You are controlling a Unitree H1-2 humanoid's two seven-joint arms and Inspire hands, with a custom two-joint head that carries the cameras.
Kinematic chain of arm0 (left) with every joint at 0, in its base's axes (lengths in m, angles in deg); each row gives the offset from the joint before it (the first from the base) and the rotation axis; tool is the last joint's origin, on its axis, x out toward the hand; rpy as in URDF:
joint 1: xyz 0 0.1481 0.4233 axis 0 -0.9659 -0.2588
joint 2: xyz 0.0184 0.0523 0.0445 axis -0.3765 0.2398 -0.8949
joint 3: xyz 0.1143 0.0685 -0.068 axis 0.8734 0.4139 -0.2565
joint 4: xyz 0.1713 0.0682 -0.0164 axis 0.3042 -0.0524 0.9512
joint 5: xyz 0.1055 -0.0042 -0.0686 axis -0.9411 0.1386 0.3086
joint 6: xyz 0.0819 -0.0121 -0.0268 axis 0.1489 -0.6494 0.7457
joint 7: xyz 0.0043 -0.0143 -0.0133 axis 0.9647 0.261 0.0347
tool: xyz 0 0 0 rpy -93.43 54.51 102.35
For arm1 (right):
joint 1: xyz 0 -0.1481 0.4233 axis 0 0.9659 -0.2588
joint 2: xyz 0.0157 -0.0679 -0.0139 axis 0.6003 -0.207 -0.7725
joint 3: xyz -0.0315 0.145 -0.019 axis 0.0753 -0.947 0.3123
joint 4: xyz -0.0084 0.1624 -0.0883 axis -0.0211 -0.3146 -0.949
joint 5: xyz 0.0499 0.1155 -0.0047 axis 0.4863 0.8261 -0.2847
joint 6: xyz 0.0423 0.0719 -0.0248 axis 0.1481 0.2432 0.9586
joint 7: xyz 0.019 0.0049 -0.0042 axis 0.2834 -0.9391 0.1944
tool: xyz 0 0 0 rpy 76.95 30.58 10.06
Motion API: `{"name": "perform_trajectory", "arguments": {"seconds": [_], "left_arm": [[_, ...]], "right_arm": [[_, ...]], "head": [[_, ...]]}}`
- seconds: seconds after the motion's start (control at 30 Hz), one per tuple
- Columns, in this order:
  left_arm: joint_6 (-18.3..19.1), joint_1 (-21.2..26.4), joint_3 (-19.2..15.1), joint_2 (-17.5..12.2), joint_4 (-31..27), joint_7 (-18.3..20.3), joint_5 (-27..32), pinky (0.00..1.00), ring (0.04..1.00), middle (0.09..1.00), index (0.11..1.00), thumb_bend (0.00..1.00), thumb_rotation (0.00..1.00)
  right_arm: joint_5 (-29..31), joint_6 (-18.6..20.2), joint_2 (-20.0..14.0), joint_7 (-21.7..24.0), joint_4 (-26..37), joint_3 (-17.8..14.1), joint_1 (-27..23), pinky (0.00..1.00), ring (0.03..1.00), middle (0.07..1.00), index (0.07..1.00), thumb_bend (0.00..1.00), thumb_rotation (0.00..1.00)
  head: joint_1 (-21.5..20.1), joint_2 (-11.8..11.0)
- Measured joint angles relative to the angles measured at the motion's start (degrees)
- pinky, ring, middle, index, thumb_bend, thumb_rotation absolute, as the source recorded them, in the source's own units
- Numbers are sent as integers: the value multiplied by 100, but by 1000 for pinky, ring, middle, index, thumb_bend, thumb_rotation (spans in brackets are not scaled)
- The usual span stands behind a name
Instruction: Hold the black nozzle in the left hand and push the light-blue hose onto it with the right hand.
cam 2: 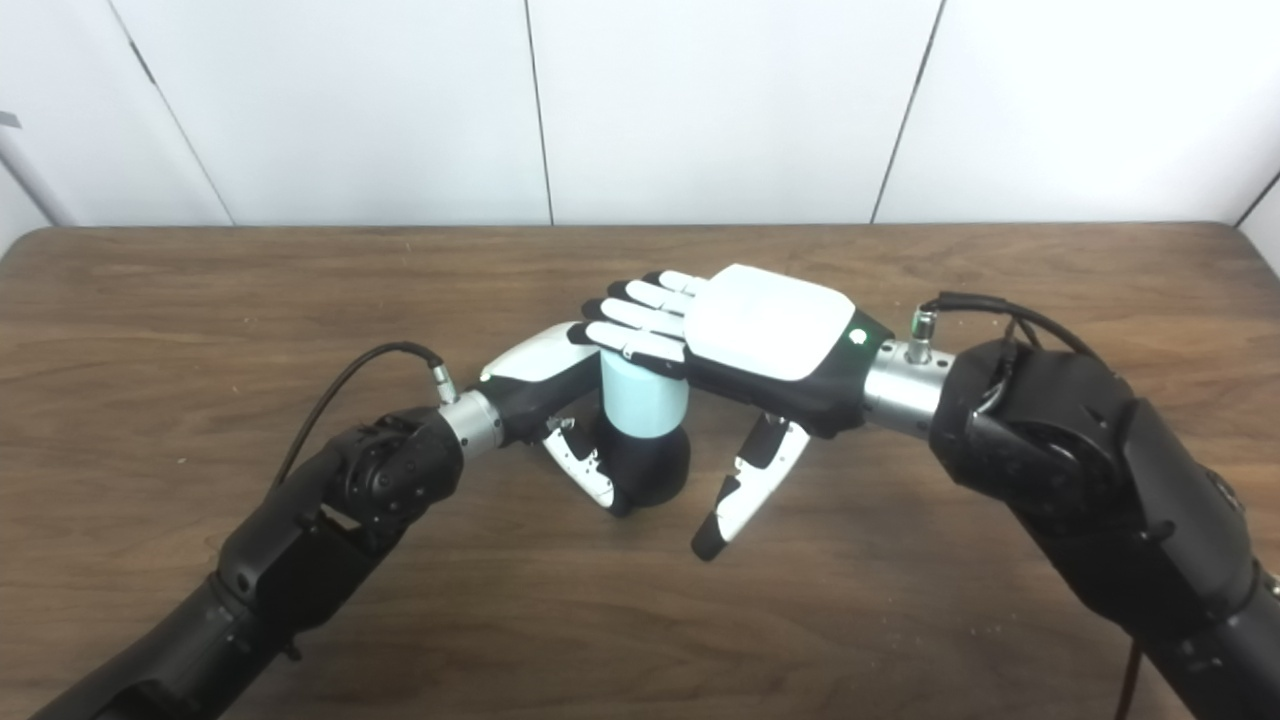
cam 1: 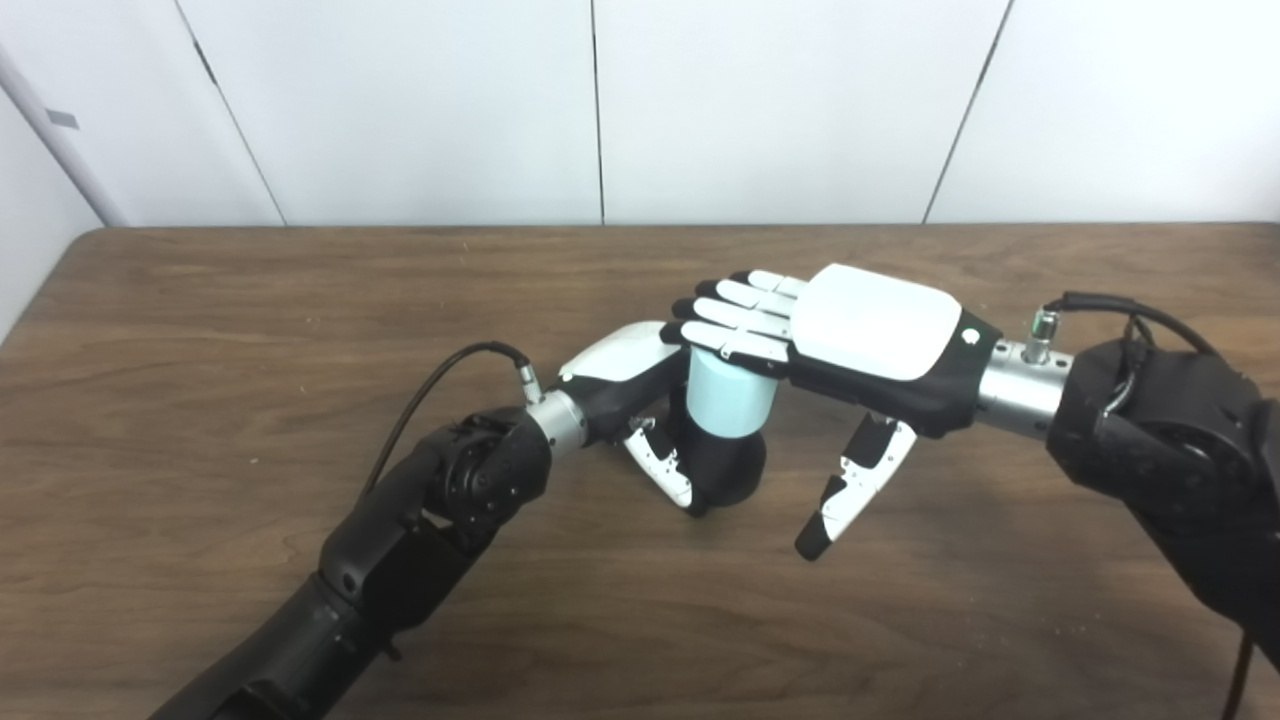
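A black nozzle [cam 1: 728, 468] stands upright on the wooden table [cam 1: 250, 330], near its middle. My left hand [cam 1: 640, 385] wraps around the nozzle from the left, its thumb curled across the front. A short light-blue hose [cam 1: 728, 398] sits upright on top of the nozzle. My right hand [cam 1: 850, 335] lies palm down over the hose, fingers [cam 1: 735, 315] stretched flat across its top end. The right thumb [cam 1: 855, 485] hangs down free to the right of the nozzle, touching nothing.
The table's far edge runs below a white panelled wall [cam 1: 600, 100]. A thin black cable [cam 1: 440, 385] loops from my left wrist, and another cable [cam 1: 1130, 310] arcs over my right wrist.
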Motion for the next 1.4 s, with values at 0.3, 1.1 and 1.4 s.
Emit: {"name": "perform_trajectory", "arguments": {"seconds": [0.3, 1.1, 1.4], "left_arm": [[0, 9, -5, -8, -3, 27, 2, 1000, 574, 471, 490, 526, 0], [-3, 5, -19, -25, -7, 35, 3, 1000, 574, 470, 491, 526, 0], [-3, 6, -16, -22, -6, 35, 1, 1000, 577, 471, 490, 526, 0]], "right_arm": [[135, 145, 85, -10, -29, -137, 103, 1000, 1000, 1000, 1000, 777, 655], [-330, 352, 242, 52, 63, 151, 48, 1000, 1000, 1000, 1000, 766, 628], [-222, 299, 154, 50, 54, 107, 43, 1000, 1000, 1000, 1000, 767, 622]], "head": [[0, 9], [26, 35], [9, 35]]}}
